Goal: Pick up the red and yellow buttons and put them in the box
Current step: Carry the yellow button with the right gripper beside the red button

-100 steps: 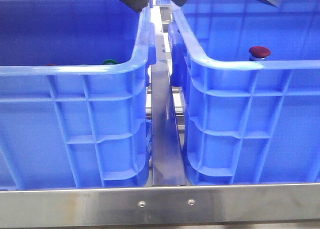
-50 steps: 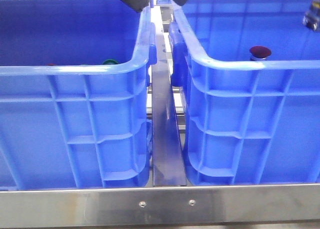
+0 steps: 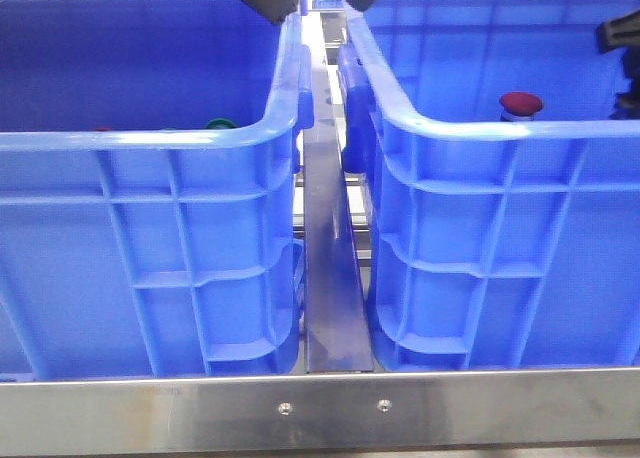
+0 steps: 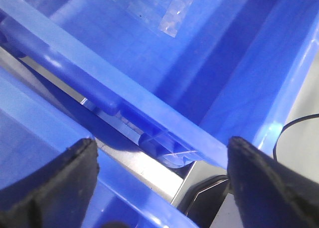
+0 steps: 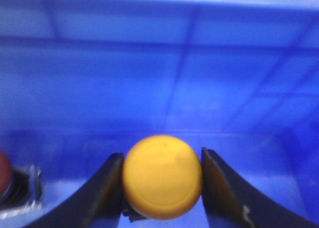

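Observation:
In the right wrist view my right gripper (image 5: 160, 154) is shut on the yellow button (image 5: 162, 180), with a finger pressed to each side of its cap. It hangs inside the box (image 3: 470, 128), the right blue crate. The front view shows only a dark part of that arm (image 3: 622, 33) at the right edge. The red button (image 3: 520, 104) stands on the box floor and also shows as a red button (image 5: 4, 172) beside the held one. My left gripper (image 4: 160, 148) is open and empty above the gap between the two crates.
A second blue crate (image 3: 150, 138) stands on the left, with a green-capped button (image 3: 219, 124) just showing over its rim. A metal divider (image 3: 330, 268) runs between the crates. A steel rail (image 3: 320, 408) crosses the front.
My right arm has come down along the right edge of the front view into the right crate. The red button and the left gripper have not moved.

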You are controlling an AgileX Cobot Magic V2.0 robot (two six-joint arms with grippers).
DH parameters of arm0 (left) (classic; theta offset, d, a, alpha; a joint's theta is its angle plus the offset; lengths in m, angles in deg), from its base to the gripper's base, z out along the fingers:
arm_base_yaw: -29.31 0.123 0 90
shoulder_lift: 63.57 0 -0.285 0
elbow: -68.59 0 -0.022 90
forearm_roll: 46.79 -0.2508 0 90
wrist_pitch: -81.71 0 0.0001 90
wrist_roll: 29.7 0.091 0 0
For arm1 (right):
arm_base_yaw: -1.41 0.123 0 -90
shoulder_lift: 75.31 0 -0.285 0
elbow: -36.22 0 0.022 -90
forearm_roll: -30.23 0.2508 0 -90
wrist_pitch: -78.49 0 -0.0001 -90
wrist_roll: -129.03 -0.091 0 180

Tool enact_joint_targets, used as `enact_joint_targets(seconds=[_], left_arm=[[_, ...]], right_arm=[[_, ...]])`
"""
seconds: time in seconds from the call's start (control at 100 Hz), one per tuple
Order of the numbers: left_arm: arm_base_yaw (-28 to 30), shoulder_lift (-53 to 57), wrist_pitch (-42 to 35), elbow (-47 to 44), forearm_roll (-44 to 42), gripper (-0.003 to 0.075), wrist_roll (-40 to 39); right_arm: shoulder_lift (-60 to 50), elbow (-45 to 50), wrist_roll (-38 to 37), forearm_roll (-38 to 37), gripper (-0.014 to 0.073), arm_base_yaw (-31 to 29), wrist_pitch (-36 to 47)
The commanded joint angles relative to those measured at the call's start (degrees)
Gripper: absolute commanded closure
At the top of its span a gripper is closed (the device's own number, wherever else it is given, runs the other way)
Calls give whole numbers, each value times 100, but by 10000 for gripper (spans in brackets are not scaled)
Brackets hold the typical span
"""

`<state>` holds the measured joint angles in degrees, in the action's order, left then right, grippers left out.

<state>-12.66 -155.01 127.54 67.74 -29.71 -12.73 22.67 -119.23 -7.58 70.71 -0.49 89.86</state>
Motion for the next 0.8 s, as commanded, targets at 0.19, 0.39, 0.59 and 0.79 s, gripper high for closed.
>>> enact_joint_targets(seconds=[0.19, 0.39, 0.59, 0.79], left_arm=[[-53, 183, -324, 165, 159, 210, -12], [-53, 183, -366, 165, 159, 210, -12], [-53, 183, -366, 165, 159, 210, -12], [-53, 183, -366, 165, 159, 210, -12]], right_arm=[[466, -630, 45, -94, 464, -53, 461], [620, -666, 45, -1, 461, -53, 432], [620, -666, 45, -1, 242, -53, 415], [612, -666, 45, 36, 148, -53, 456]])
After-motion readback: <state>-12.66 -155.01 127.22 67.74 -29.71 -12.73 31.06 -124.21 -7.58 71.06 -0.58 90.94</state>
